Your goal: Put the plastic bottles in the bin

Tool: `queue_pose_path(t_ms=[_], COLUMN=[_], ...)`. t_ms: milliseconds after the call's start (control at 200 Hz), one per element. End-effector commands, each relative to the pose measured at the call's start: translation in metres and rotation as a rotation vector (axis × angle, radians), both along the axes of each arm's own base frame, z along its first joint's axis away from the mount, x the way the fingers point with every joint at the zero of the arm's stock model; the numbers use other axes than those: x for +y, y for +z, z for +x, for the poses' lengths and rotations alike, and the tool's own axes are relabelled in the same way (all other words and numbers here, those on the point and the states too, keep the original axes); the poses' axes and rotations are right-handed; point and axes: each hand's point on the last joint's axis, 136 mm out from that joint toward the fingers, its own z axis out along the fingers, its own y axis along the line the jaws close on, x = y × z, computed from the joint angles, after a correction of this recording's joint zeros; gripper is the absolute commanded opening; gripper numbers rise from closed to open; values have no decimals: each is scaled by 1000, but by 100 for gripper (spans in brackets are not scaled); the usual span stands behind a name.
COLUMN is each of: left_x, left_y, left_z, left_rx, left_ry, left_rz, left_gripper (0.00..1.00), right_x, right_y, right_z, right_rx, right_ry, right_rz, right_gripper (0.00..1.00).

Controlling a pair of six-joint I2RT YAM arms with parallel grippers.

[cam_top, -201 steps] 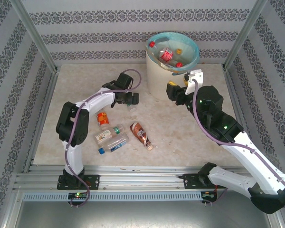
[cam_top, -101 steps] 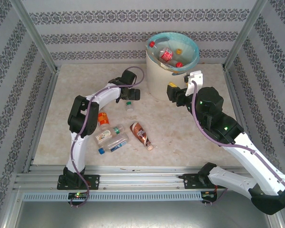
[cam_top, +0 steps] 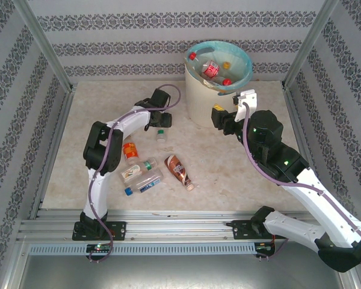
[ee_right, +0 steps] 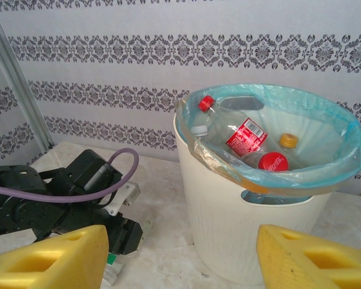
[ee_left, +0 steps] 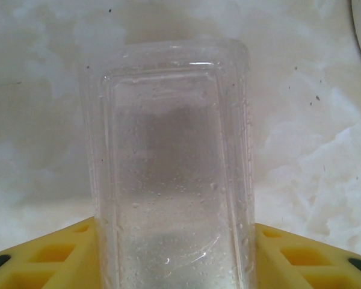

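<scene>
Pale marbled tabletop (cam_top: 240,162), boxed in on 3 sides by striped, patterned wallpaper (cam_top: 168,45) and slanting aluminium posts (cam_top: 45,45), with a metal rail (cam_top: 180,226) along the near edge under both arm bases. At the far edge, right of centre, a cream bin (cam_top: 198,99) lined with a blue-green bag (cam_top: 245,60), already holding a red-label bottle (ee_right: 243,135) lying across the top, with 4 caps showing: 2 red, 1 orange, 1 white. Down by the left arm's elbow, a loose cluster of 4 bottles lying flat on the marble: an orange-label bottle (cam_top: 130,150), a white-label bottle (cam_top: 134,171) just below it, a blue-cap bottle (cam_top: 143,183) just beside that, and a brown bottle (cam_top: 179,171) apart to the right. Between cluster and bin, a small clear bottle (cam_top: 161,135) with a green cap, sitting under the left gripper (cam_top: 161,123) and flanked on both sides, yellow fingers (ee_left: 54,259) closing in on its see-through walls in the wrist view. Over by the bin's near wall, the right gripper (cam_top: 218,117) hovering, released, spread wide with nothing between its fingers (ee_right: 313,259). Straight ahead of it, the bin's cream wall; lower left, the left arm's black wrist (ee_right: 60,205) and looping purple cable (ee_right: 117,159).
</scene>
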Motion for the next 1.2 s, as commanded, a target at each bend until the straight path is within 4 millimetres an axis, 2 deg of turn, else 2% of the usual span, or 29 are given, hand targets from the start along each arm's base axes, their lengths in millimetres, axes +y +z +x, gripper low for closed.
queue_pose_path(t_ms=[0,105,155,295,405,545,640,809,1049,1194], left_x=[7,8,3,-21,-42,-46,-49,-58,-64,-62], left_y=[72,122,154,232,277,318,331,330,333,335], left_z=[3,-14,-25,-80,-136,-187,-212,-232,-241,-242], left_rx=[-180,-329,-426,-702,-865,-1017,-1063,-1040,-1051,-1060], left_ry=[-21,-47,-87,-327,-539,-656,-718,-797,-837,-833], left_rz=[-41,-98,-125,-179,-233,-294,-318,-289,-260,-252], left_gripper=[53,53,53,50,52,51,49,47,46,46], right_x=[1,3,5,24,48,76,93,124,145,156], right_y=[10,15,18,33,48,55,55,59,50,56], right_z=[-6,-8,-9,-13,-19,-19,-17,-19,-14,-25], right_rx=[-11,-16,-18,-30,-36,-14,12,50,95,92], right_ry=[12,24,39,142,265,377,414,491,525,617], right_rz=[44,68,78,127,185,246,262,319,332,355], right_gripper=[66,66,65,66,67,69,73,74,73,75])
